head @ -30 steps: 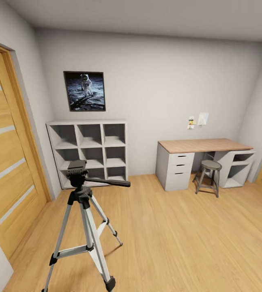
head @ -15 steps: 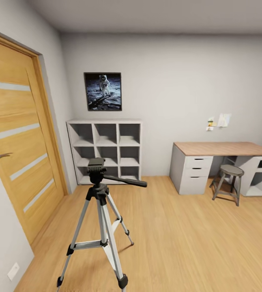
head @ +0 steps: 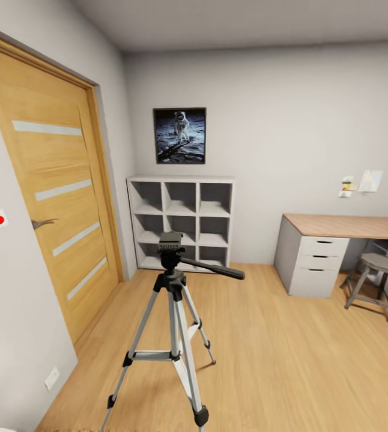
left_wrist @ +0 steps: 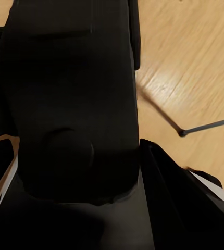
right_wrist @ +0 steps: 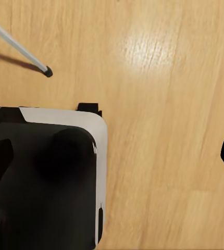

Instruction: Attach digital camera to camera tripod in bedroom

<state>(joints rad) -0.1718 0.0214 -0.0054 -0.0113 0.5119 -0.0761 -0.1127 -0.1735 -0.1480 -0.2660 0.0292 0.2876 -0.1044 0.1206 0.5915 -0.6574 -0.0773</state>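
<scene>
Our left claws hold the camera; our right claws stand open and empty. We are on the approach: the tripod (head: 173, 312) stands on the floor (head: 290, 360) before the shelves (head: 182, 219), head bare. Next we must bring the camera to the tripod's head.

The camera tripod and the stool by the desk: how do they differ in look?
The camera tripod has thin silver legs and a black head with a long handle; the stool has thick grey legs and a flat round seat. The tripod stands in open floor, the stool beside the desk. Both stand upright on splayed legs.
</scene>
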